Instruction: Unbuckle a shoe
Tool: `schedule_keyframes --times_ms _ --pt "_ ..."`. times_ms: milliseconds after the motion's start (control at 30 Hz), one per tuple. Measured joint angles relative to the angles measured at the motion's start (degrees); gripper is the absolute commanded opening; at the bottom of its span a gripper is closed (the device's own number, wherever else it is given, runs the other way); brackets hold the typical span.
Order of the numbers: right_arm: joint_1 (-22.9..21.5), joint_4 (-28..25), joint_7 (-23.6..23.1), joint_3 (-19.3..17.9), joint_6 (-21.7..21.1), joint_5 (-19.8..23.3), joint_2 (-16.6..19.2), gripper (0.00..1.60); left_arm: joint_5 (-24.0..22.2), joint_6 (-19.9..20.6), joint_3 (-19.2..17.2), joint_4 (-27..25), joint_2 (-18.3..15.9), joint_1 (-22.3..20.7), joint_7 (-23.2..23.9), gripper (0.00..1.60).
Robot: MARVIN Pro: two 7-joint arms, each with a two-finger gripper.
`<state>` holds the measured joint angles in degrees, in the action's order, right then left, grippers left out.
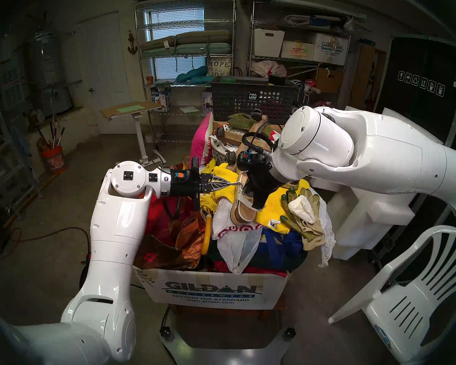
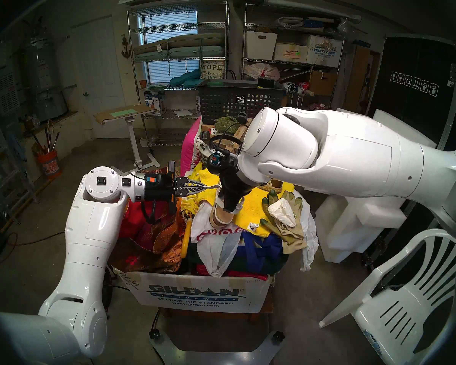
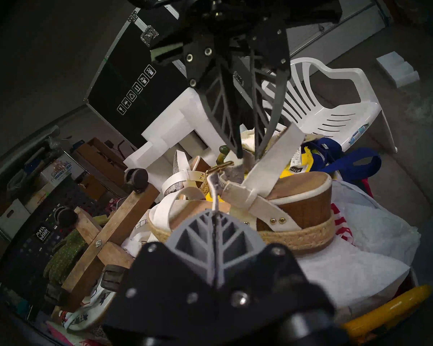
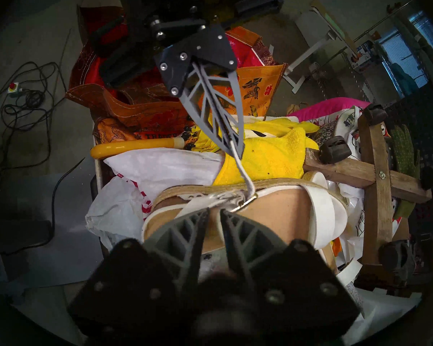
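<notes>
While the sandal (image 1: 244, 203) sits upright atop the clutter in the cardboard box (image 1: 216, 290), our left gripper (image 1: 228, 184) is clamped on the thin strap end (image 4: 240, 163), and our right gripper (image 4: 214, 210) pinches the strap beside the buckle (image 4: 245, 203). We should draw the strap back through the buckle steadily — freeing the prong — while the right grip braces the sandal.
</notes>
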<state>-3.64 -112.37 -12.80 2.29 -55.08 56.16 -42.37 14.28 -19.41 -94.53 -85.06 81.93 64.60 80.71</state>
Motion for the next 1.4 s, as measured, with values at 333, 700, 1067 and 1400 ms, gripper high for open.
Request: schedule_keyframes --times_ms 333,700,1067,1400 --pt "0.85 -1.06 1.17 -2.21 0.92 3.72 2.74 1.04 -1.04 -7.03 -2.8 -1.55 0.41 3.68 -2.58 0.0" --pt "2.13 2.85 0.58 -4.36 5.9 6.7 4.15 1.09 -3.57 -14.96 -3.77 -5.43 1.02 8.26 -9.32 0.0" --pt "2.63 9.45 -6.82 -3.88 9.96 7.2 2.59 1.19 -1.88 -21.9 -0.98 -4.04 -1.06 11.4 -16.69 0.0" --pt "2.68 13.42 -13.03 -3.0 12.65 5.6 0.83 1.36 1.36 -26.05 1.14 -1.48 -3.66 12.61 -20.84 0.0"
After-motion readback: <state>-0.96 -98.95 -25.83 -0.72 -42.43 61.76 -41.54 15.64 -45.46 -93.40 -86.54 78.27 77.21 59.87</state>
